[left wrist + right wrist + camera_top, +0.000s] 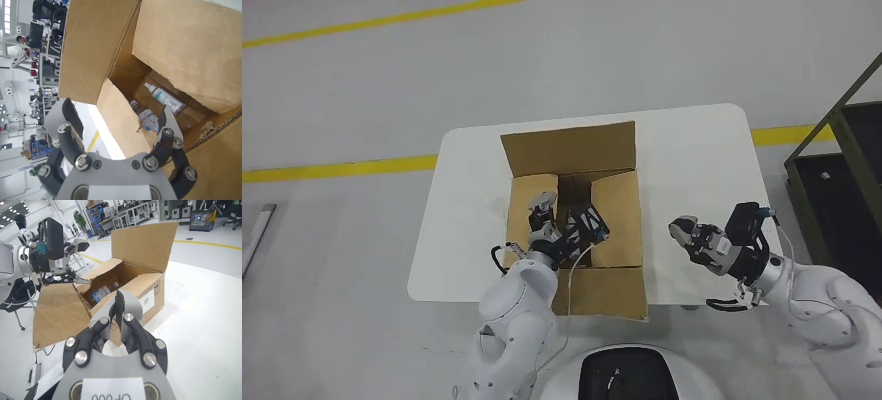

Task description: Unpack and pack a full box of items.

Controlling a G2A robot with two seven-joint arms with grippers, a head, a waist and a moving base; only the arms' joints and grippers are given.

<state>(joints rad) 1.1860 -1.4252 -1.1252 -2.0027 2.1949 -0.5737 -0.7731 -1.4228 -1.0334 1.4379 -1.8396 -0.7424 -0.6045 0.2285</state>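
An open cardboard box (587,205) stands mid-table with its flaps (56,311) spread. Inside lie a clear labelled bottle (148,119) and a white-capped spray bottle (164,98); the labelled bottle (103,291) also shows through the opening. My left gripper (117,115) is open at the box's near left corner, with a torn side flap (117,111) between its fingers (72,115). In the right wrist view the left gripper (83,263) has one fingertip at that flap's edge. My right gripper (119,303) is shut and empty, over the bare table to the right of the box (143,291).
The white table (692,160) has free room to the right and left of the box. A dark metal rack (842,150) stands off the table's right side. Cables and a power brick (33,374) lie on the floor below the near edge.
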